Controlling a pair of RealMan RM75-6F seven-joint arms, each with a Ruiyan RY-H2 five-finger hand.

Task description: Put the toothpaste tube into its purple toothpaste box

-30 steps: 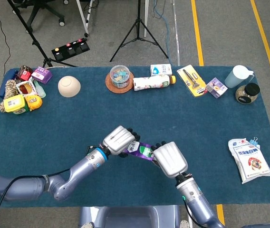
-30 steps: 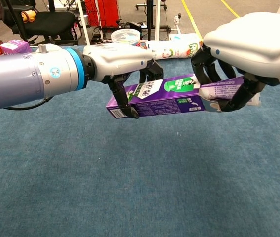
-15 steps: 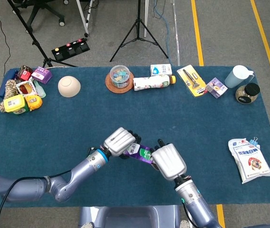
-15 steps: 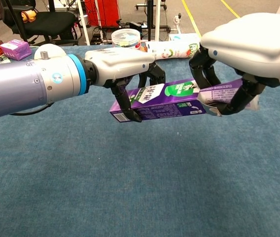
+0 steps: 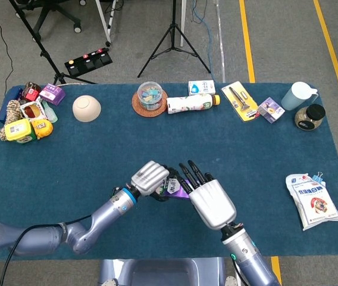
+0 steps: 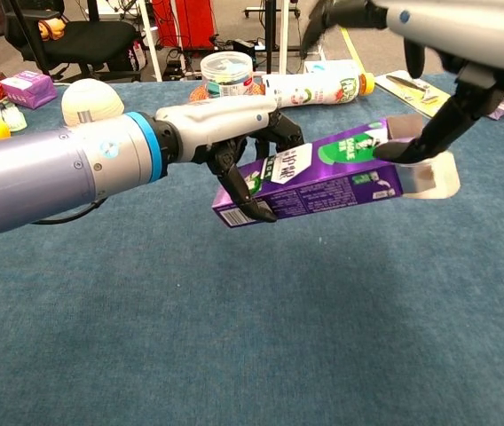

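Left hand [image 6: 234, 142] grasps the purple toothpaste box [image 6: 310, 182]; at its 3 o'clock end the right hand [image 5: 207, 196] spreads, seemingly released.

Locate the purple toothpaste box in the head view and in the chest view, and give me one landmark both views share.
Head view: the purple toothpaste box shows low and centre, mostly hidden between the left hand and the right hand.
Chest view: the box fills the middle, tilted up to the right, gripped by the left hand.
Shared landmark: the lying bottle at the far edge of the table.
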